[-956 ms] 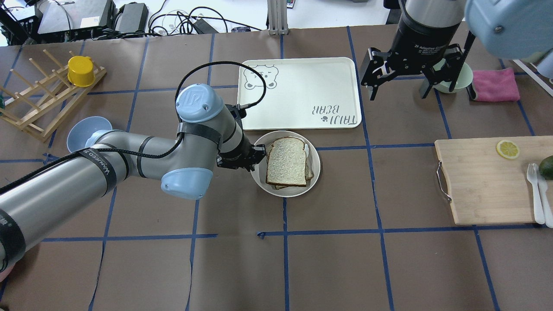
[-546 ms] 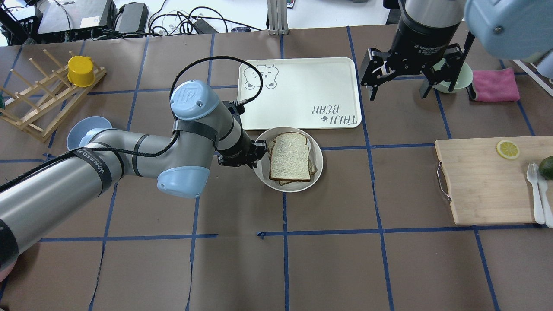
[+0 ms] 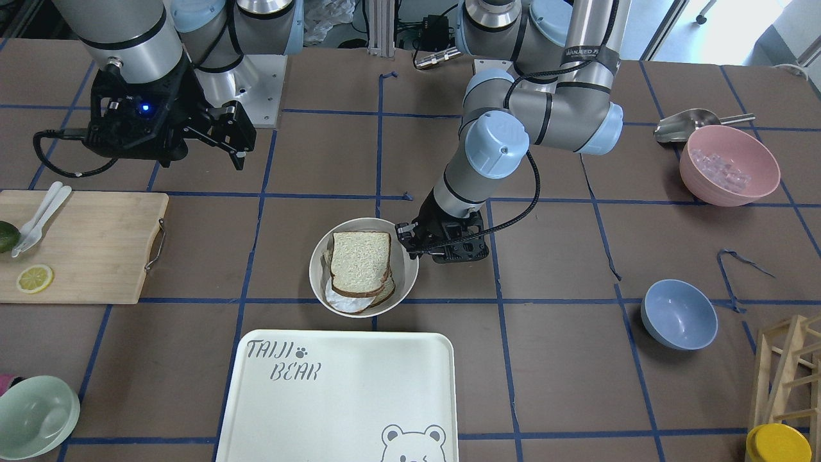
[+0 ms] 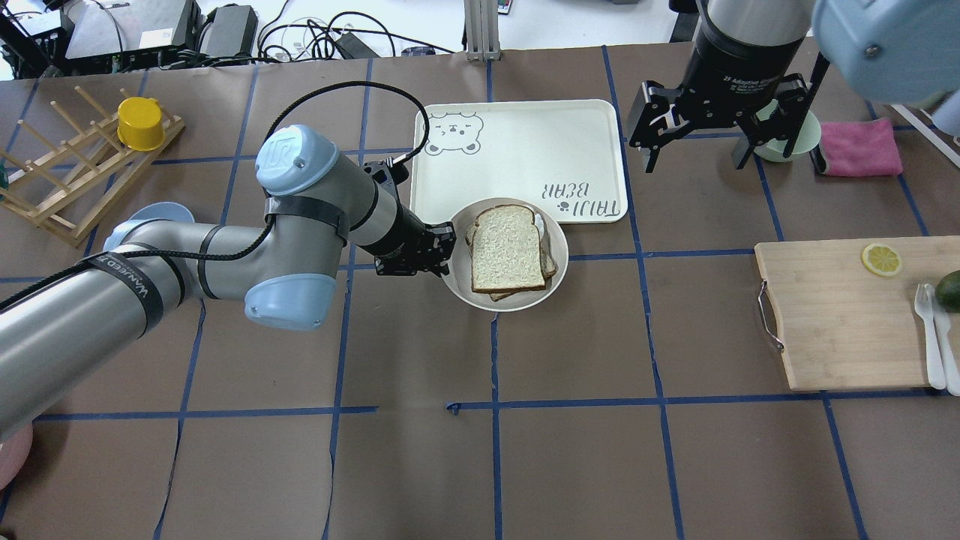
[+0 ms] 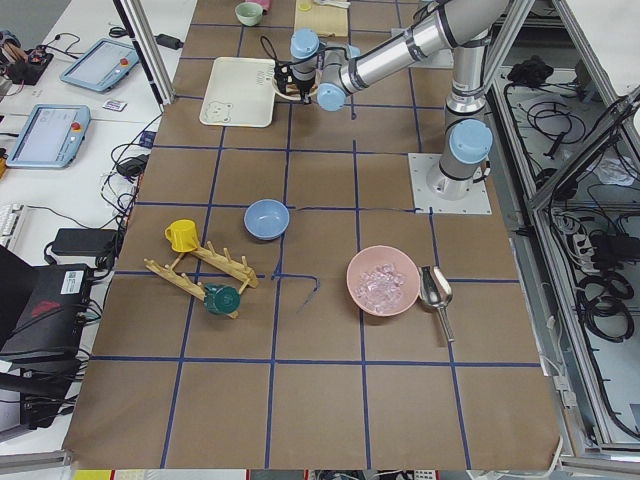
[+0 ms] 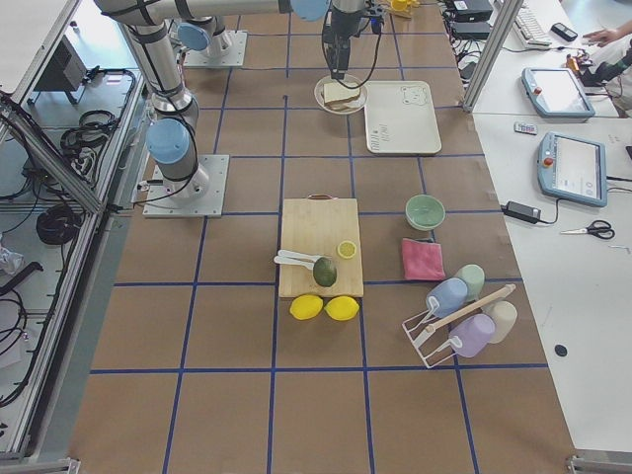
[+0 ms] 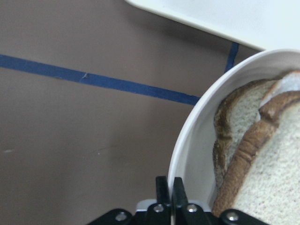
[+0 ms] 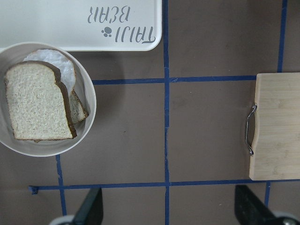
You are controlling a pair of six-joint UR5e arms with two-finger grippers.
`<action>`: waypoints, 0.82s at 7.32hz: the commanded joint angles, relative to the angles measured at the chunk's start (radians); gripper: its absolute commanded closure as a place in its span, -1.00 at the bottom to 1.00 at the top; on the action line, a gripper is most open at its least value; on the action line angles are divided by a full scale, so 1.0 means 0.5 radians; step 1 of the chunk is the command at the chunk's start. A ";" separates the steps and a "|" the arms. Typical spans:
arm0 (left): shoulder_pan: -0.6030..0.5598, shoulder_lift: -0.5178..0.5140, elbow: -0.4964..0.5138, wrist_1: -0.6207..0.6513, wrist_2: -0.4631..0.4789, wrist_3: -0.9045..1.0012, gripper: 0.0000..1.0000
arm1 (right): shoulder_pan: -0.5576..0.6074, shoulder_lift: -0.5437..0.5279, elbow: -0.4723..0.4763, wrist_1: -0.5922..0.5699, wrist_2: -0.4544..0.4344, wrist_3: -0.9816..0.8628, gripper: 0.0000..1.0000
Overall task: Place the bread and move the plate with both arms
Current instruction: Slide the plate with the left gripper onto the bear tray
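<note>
Tabletop (image 4: 585, 465): brown, ruled into squares by blue tape. Plate (image 4: 460, 271): plain cream-white. Bread (image 4: 508, 249): pale, finely speckled crumb within a dark brown crust. Tray (image 4: 525, 150): cream, printed with a grey bear face and grey lettering. Cutting board (image 4: 840, 322): light wood grain; lemon slice (image 4: 881, 259): yellow. Cloth (image 4: 861, 148): pink. Cup (image 4: 140, 124): yellow. Blue bowl (image 3: 678, 314), pink bowl (image 3: 757, 179), pale green bowl (image 3: 25, 410): each a single plain colour. Left arm (image 4: 67, 330) and right arm (image 4: 750, 15): silver-grey with light blue joint caps; left end effector (image 4: 448, 249) and right end effector (image 4: 691, 159): black.
</note>
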 commanded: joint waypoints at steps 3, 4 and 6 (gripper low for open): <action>0.065 -0.337 0.630 -0.162 -0.090 0.043 1.00 | 0.000 0.001 -0.007 -0.011 -0.001 0.001 -1.00; 0.065 -0.475 0.759 -0.163 -0.087 0.046 1.00 | 0.000 0.001 -0.004 -0.020 -0.004 0.001 -1.00; 0.069 -0.687 1.014 -0.166 -0.068 -0.003 1.00 | 0.000 0.001 -0.001 -0.018 -0.004 0.001 -1.00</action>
